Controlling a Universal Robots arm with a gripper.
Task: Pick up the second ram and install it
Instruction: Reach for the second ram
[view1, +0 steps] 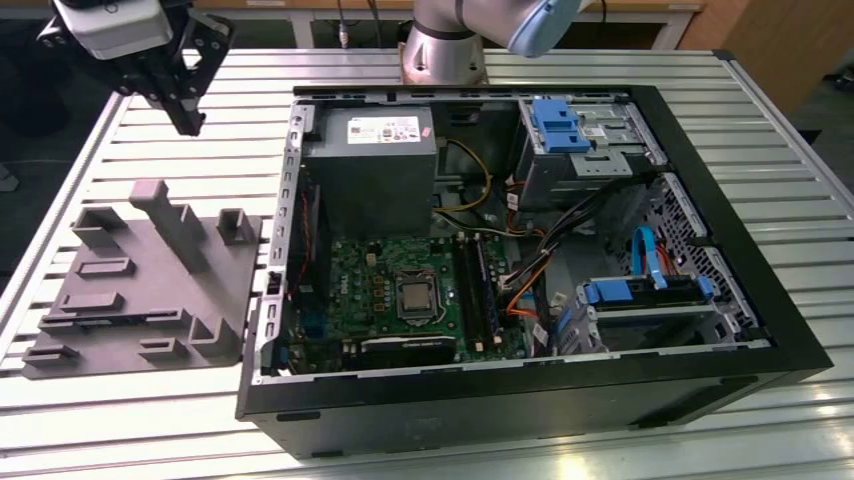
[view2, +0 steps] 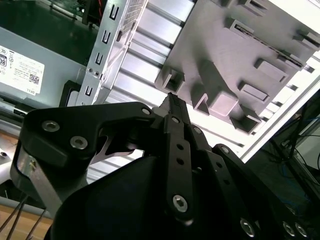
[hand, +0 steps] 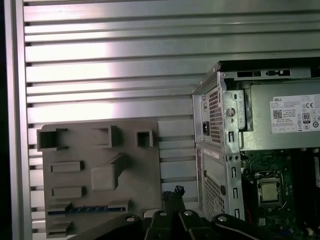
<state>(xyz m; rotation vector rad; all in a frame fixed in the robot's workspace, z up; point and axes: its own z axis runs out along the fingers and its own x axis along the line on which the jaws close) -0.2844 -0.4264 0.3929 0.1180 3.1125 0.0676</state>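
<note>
In the first wrist view, the second ram (hand: 85, 209) shows as a thin dark-blue stick lying in a long slot of the grey holder block (hand: 100, 175). My gripper (view1: 191, 122) hangs over the slatted table at the exterior view's upper left, beyond the holder block (view1: 147, 290) and well above it. Its black fingers (view2: 172, 107) meet at the tips with nothing between them. In the first wrist view the gripper (hand: 172, 192) sits beside the holder's edge, apart from the ram. The green motherboard (view1: 387, 290) lies inside the open computer case (view1: 534, 400), with long black sockets (view1: 477, 290) beside the processor.
The grey holder has several upright posts (view1: 174, 225) on its far side. The case's metal rear wall (hand: 220, 150) stands close to the holder. A grey power supply (view1: 370, 165), blue drive brackets (view1: 561, 125) and loose cables (view1: 527, 290) crowd the case. The arm's base (view1: 441, 55) stands behind it.
</note>
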